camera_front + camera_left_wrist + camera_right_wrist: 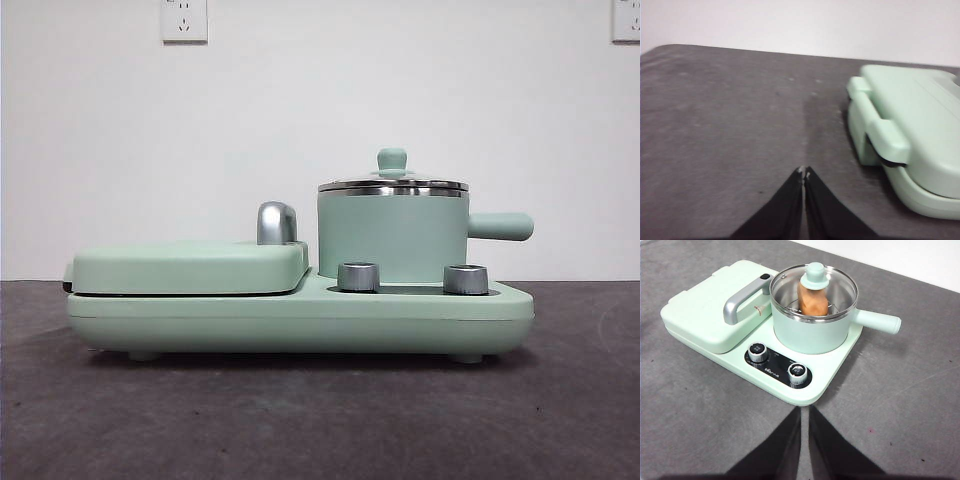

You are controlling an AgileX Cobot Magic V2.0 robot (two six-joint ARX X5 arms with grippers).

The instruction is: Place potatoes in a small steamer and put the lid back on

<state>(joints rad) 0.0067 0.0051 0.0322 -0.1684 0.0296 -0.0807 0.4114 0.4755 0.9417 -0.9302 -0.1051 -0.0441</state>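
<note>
Inside the mint-green cylindrical steamer pot point(812, 332) sits the orange-brown potato point(812, 302), round glass lid with green knob point(815, 276) seated on the pot's rim. Left gripper point(803, 172) and right gripper point(805, 410): jaws closed, empty, away from the pot. Looks finished; just confirm the lid sits flush.

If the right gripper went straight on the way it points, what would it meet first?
Probably the near edge of the cooker base, by its two knobs, before the small steamer; depth is unclear.

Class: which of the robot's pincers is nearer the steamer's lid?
Likely the right pincer: it faces the lid across the dials. The left pincer sits off the griddle end, opposite the pot.
</note>
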